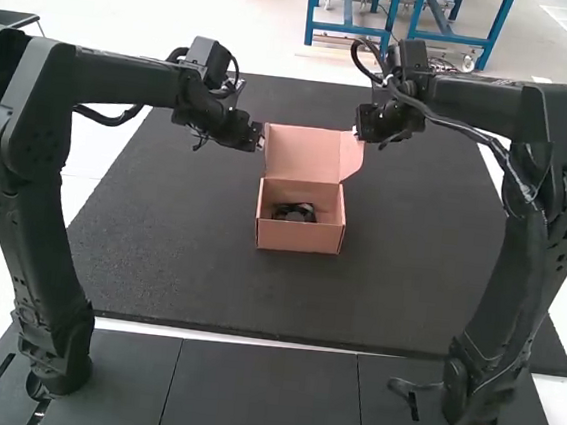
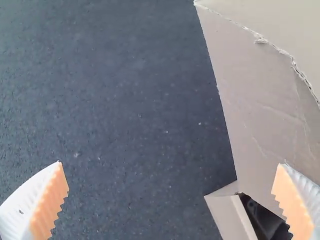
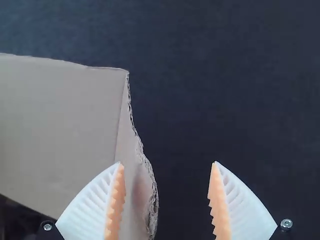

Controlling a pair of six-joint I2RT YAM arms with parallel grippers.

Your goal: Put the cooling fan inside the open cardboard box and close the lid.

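High view: cooling fan (image 1: 293, 213) inside open cardboard box (image 1: 299, 236) on black mat (image 1: 159, 251) over white table (image 1: 87, 164); lid (image 1: 307, 153) upright.
Left wrist view: left hand (image 2: 169, 167) open, beside the lid, above mat.
Right wrist view: right hand (image 3: 167, 165) open, side flap (image 3: 132, 155) edge between its fingers.

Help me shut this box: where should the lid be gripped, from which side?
Probably the free top edge of the lid, coming from above and behind. It stands upright off the back wall of the box, so pushing that edge forward swings it down over the fan.
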